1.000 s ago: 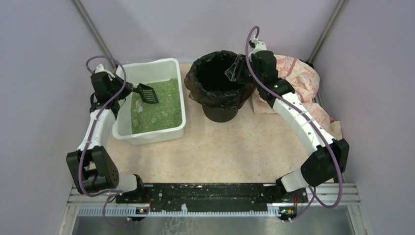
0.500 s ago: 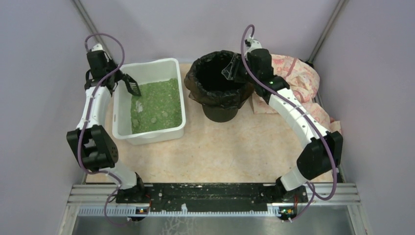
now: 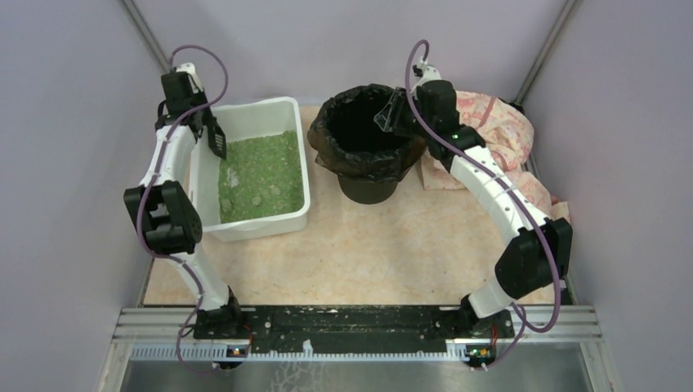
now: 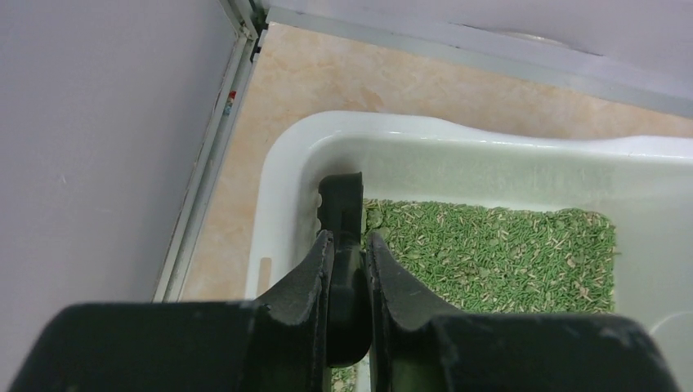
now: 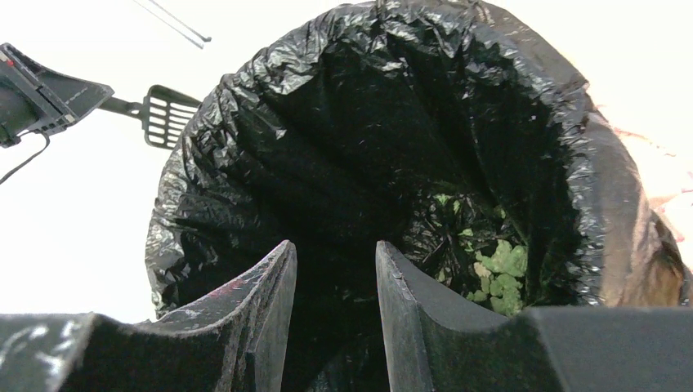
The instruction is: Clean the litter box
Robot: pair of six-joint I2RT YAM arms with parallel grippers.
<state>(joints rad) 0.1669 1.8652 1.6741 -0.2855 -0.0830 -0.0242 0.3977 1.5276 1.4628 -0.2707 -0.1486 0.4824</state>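
Left gripper [image 4: 347,238] is up at the far-left corner of the litter box [image 3: 255,107], fingers clamped tight on the handle of the black scoop [image 3: 217,140]. The box sits on the bench [image 3: 368,245] at the left, with the black-bagged bin [image 3: 368,162] just beside it on the right. Green litter [image 3: 263,175] covers its floor. The scoop blade hangs right by the left wall, seen edge-on from the wrist, so I can't tell whether it carries anything.

Over at the bin, the right gripper [image 5: 335,249] hovers above the mouth, fingers apart, gripping nothing that I can see. Green clumps [image 5: 498,265] lie at the bottom of the bag.

The danger, as I judge it: dig this close to the wall and the blade may jam against the plastic and shove the box. That narrow handle could also twist in the grip, and any load would scatter over the bare bench on the way across.
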